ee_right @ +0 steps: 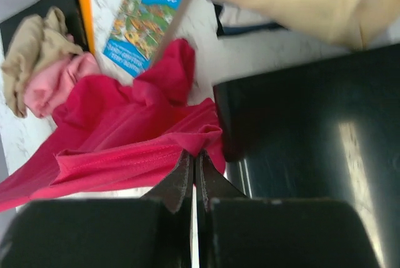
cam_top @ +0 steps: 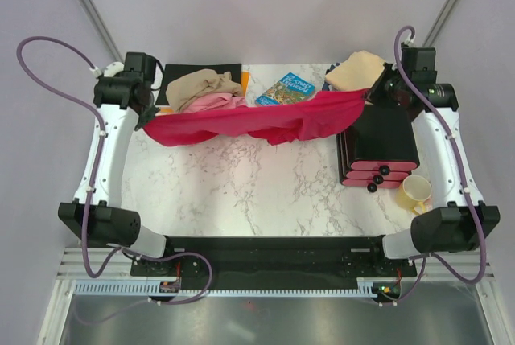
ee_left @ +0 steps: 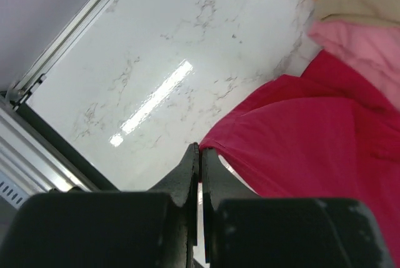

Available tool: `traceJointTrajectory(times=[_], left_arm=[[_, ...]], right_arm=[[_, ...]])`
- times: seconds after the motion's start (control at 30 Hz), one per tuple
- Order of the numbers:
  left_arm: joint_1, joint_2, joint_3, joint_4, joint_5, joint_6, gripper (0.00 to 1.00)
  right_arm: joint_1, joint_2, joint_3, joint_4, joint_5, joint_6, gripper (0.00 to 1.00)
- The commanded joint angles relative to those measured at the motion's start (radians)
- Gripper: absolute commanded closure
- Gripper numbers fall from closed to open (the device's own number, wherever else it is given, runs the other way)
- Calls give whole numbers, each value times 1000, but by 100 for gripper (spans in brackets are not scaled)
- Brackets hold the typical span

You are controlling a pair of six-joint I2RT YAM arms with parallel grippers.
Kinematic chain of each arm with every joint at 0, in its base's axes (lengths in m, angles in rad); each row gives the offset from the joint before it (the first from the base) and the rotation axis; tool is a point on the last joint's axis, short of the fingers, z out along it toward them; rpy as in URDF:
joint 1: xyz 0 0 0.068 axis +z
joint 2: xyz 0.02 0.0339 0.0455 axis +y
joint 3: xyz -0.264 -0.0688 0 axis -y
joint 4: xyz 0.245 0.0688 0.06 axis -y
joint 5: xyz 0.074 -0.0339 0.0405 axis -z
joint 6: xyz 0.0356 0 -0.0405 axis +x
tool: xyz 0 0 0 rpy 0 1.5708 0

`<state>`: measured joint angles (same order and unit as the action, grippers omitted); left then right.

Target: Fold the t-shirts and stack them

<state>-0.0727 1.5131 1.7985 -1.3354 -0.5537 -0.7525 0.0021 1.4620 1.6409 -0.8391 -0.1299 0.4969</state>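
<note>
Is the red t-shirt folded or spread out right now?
Spread out, not folded: the red t-shirt stretches as a long band between the left gripper and the right gripper, each shut on one end.

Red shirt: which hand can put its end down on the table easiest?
Left, probably. The left hand pinches the red shirt over open marble table; the right hand pinches its end right beside the black box, which crowds it.

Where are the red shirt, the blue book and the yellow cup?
red shirt (cam_top: 241, 124), top view, middle of the stretched cloth.
blue book (cam_top: 286, 89), top view, its cover.
yellow cup (cam_top: 416, 190), top view, its open top.
</note>
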Motion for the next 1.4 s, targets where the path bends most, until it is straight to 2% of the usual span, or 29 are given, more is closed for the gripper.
traceJointTrajectory(times=[0.0, 0.17, 0.33, 0.5, 0.53, 0.63, 0.83, 0.97, 1.1, 1.37], left_arm=[[-7, -117, -169, -139, -179, -96, 98], [-6, -159, -150, -136, -262, -88, 98], [-6, -136, -39, -127, -314, -126, 98], [-6, -44, 188, -91, -356, -97, 98], [-6, -27, 235, -93, -360, -85, 98], [-6, 54, 453, -61, -374, -27, 98], [-6, 194, 653, 8, -344, 54, 98], [-1, 228, 690, 44, -344, 91, 98], [23, 248, 726, 102, -287, 142, 98], [71, 260, 743, 119, -246, 139, 98]], right_arm=[[-11, -155, -180, 20, 70, 22, 100], [-10, -249, -262, 9, 93, 43, 100], [-10, -217, -112, 24, 119, 74, 100], [-10, -138, 61, 100, 159, 77, 100], [-10, -117, 141, 101, 167, 74, 100], [-10, -20, 290, 116, 165, 66, 100], [-10, 95, 421, 241, 133, 97, 100], [-16, 185, 548, 238, 133, 60, 100], [-51, 250, 680, 238, 98, 60, 100], [-85, 304, 794, 279, 64, 38, 100]])
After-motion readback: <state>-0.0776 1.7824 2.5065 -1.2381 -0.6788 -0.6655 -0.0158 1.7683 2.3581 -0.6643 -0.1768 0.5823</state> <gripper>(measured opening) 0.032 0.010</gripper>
